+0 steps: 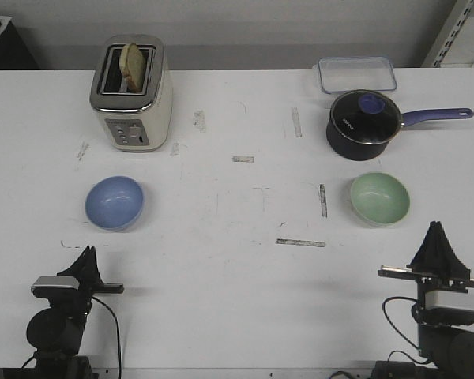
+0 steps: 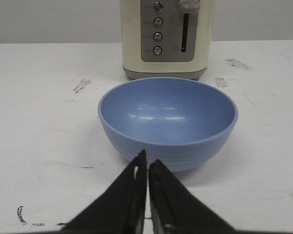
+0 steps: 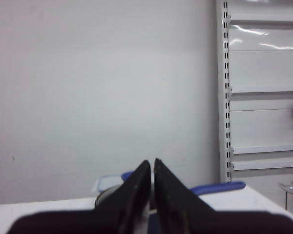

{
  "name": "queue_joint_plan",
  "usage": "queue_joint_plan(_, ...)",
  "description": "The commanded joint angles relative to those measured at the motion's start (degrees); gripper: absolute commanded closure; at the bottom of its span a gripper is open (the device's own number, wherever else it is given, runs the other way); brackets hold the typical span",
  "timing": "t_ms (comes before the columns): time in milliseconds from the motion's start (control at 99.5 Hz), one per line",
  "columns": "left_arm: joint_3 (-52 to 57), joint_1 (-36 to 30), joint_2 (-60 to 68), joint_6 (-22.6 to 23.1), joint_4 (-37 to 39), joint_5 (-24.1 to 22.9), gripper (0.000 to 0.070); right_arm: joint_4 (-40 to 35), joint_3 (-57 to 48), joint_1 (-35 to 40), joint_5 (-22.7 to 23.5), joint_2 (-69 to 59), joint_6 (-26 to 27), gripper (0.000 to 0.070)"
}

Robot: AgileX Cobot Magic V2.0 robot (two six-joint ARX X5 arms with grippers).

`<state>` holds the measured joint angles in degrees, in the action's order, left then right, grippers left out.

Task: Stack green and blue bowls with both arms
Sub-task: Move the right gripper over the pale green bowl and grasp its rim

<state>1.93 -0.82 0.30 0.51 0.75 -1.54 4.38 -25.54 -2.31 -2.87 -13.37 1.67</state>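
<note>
The blue bowl (image 1: pixel 114 202) sits upright on the white table at the left, in front of the toaster. The green bowl (image 1: pixel 380 197) sits upright at the right, in front of the saucepan. My left gripper (image 1: pixel 87 254) is shut and empty, near the front edge, just short of the blue bowl. In the left wrist view the blue bowl (image 2: pixel 168 120) fills the middle, just beyond the shut gripper (image 2: pixel 147 157). My right gripper (image 1: pixel 436 229) is shut and empty, near the green bowl's front right. In the right wrist view the gripper (image 3: pixel 152 163) points up at the wall; the green bowl is out of view.
A cream toaster (image 1: pixel 132 93) with a slice of bread stands at the back left, also showing in the left wrist view (image 2: pixel 167 36). A dark navy saucepan (image 1: pixel 365 123) with a glass lid and a clear lidded box (image 1: pixel 356 74) stand at the back right. A shelf rack (image 3: pixel 261 87) stands right.
</note>
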Motion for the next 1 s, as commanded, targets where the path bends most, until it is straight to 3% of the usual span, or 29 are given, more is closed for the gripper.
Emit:
queue_joint_plan(0, -1.2, 0.1, 0.0, -0.1, 0.6, 0.0, 0.0699, -5.3, -7.7, 0.0, -0.1, -6.9, -0.5, 0.07)
queue_joint_plan(181, -1.2, 0.1, 0.0, -0.1, 0.6, 0.0, 0.0699, -20.6, -23.5, 0.0, 0.5, -24.2, -0.1, 0.0665)
queue_joint_plan(392, -1.2, 0.1, 0.0, -0.1, 0.6, 0.0, 0.0699, -33.4, -35.1, -2.5, 1.8, -42.2, -3.1, 0.0411)
queue_joint_plan(603, -1.2, 0.1, 0.0, -0.1, 0.6, 0.0, 0.0699, -34.6, -36.5, -9.6, 7.4, -53.9, -6.8, 0.0183)
queue_joint_plan(744, -1.2, 0.1, 0.0, -0.1, 0.6, 0.0, 0.0699, -34.8, -36.5, -14.1, 12.2, -60.1, -9.9, 0.0173)
queue_joint_plan(985, -1.2, 0.1, 0.0, -0.1, 0.6, 0.0, 0.0699, -33.5, -36.5, -16.7, 12.5, -70.4, -12.5, 0.0175)
